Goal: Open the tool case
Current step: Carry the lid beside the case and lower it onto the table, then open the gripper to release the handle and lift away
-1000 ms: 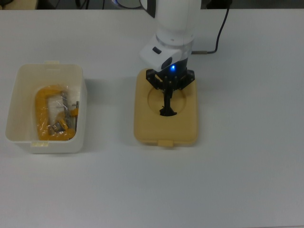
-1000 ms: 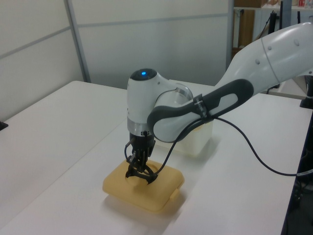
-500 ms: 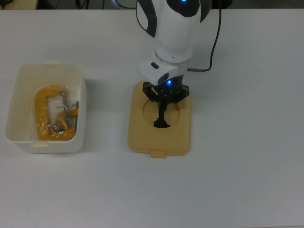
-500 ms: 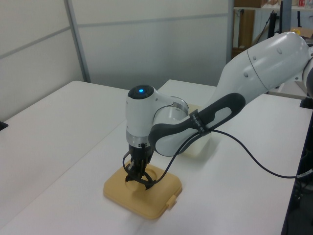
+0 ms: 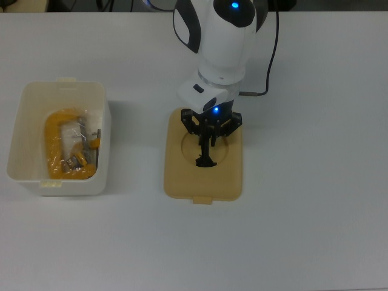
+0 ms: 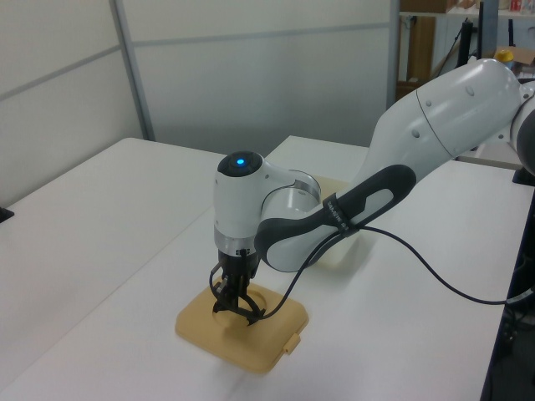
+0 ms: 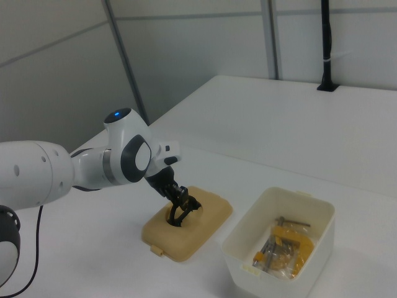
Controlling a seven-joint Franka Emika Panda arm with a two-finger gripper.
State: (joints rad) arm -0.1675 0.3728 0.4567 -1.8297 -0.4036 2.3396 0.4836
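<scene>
The tool case stands in two parts. Its white box (image 5: 62, 86) sits open at the top view's left, with yellow tools in a plastic bag (image 5: 70, 145) inside. Its mustard-yellow lid (image 5: 182, 179) lies flat on the table at the centre, latch tab (image 5: 202, 199) towards the top view's bottom. My gripper (image 5: 208, 138) points down into the lid's round recess and is opening. The left view shows the gripper (image 6: 235, 299) on the lid (image 6: 205, 330). The right view has the lid (image 7: 208, 217) beside the box (image 7: 248, 233).
A black cable (image 5: 273, 54) runs from the arm's wrist towards the top view's upper edge. The white table (image 5: 315, 200) spreads around both parts. A black post (image 7: 325, 49) stands at the table's far corner in the right view.
The gripper has carried the lid a little towards the top view's left and bottom and lowered it until it lies flat on the table. The box has not moved.
</scene>
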